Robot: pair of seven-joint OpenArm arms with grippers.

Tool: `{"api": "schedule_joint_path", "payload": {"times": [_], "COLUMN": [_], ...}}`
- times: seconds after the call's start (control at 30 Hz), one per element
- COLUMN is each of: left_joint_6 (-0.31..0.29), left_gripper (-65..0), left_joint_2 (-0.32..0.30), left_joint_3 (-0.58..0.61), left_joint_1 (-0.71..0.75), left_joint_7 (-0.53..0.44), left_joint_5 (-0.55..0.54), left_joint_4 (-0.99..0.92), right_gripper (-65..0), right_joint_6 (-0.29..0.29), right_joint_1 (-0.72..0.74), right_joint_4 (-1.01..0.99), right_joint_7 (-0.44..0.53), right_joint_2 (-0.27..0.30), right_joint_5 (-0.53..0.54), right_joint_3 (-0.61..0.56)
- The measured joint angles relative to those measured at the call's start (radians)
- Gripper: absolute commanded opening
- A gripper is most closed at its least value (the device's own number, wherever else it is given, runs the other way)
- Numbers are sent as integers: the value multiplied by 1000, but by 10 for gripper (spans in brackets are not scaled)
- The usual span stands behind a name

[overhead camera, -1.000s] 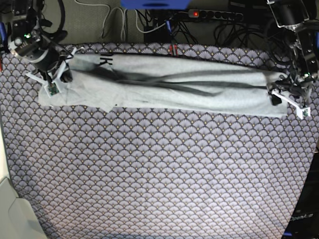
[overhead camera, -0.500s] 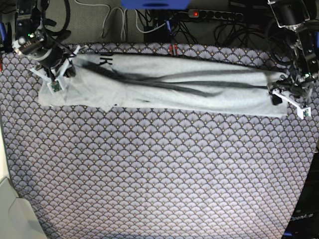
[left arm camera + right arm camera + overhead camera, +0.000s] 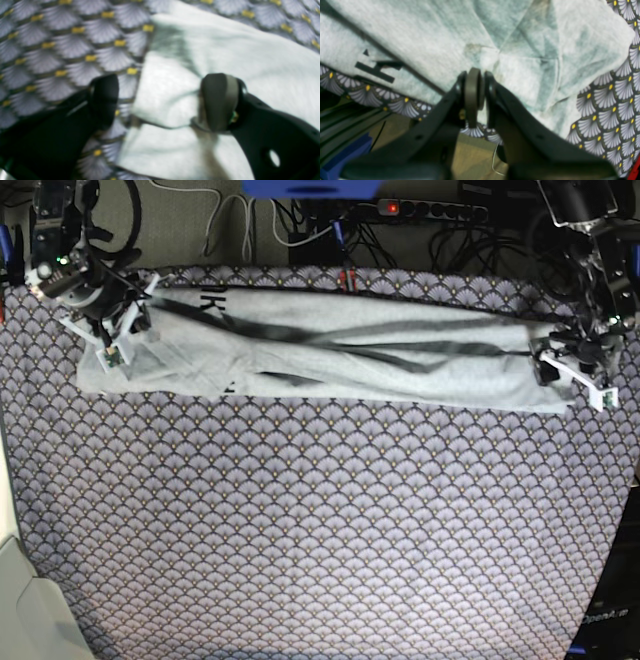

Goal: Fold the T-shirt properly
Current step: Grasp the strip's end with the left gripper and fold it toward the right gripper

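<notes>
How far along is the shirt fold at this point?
Done: the T-shirt already lies as a long narrow band across the tablecloth. In hand: the right gripper looks shut on cloth at one end; the left gripper is open over the other end's corner, not gripping. Left: the crosswise folds into a compact stack.

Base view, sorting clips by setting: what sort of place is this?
Probably a robotics lab bench: a patterned tablecloth holding a T-shirt, a power strip with tangled cables behind, and two robot arms.
</notes>
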Motion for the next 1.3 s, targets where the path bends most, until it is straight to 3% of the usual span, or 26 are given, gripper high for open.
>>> {"api": "schedule_joint_path", "payload": {"times": [0.17, 0.23, 0.3, 0.43, 0.53, 0.67, 0.9, 1.1, 1.23, 1.3], "left_joint_6": [-19, -20, -27, -47, -40, -32, -32, -30, -27, -27], "left_gripper": [-133, -183, -286, -648, -627, -646, -646, -646, -646, -646], "left_joint_2": [18, 18, 18, 29, 29, 35, 174, 247, 315, 356], "left_joint_3": [-5, -5, -5, -5, -6, 0, 22, 317, 465, 512], "left_joint_1": [5, 6, 6, -2, -3, 11, 53, 46, 37, 30], "left_joint_7": [-11, -11, -10, -6, -2, 43, 195, 336, 338, 338], "left_joint_5": [10, 10, 3, -18, -16, 4, 13, 20, 23, 88], "left_joint_4": [5, 5, 5, 5, 10, 67, 449, 602, 568, 528], "right_gripper": [-577, -577, -578, -580, -580, -580, -580, -580, -580, -580], "right_joint_6": [0, 0, 0, 0, 0, 0, 0, 0, 0, 0], "right_joint_1": [0, 0, 0, 2, 17, 22, 23, 24, 30, 29], "right_joint_4": [0, 0, 0, 0, 0, 0, 0, 0, -2, -2], "right_joint_7": [0, 0, 0, 0, -3, -2, -1, -2, -1, -2], "right_joint_2": [1, 2, 2, 2, 3, 2, -1, 0, 0, 0], "right_joint_5": [0, 0, 0, 0, -3, -3, -3, -4, -4, -4], "right_joint_3": [-4, -4, -4, -4, -4, -3, -5, -5, -6, -5]}}
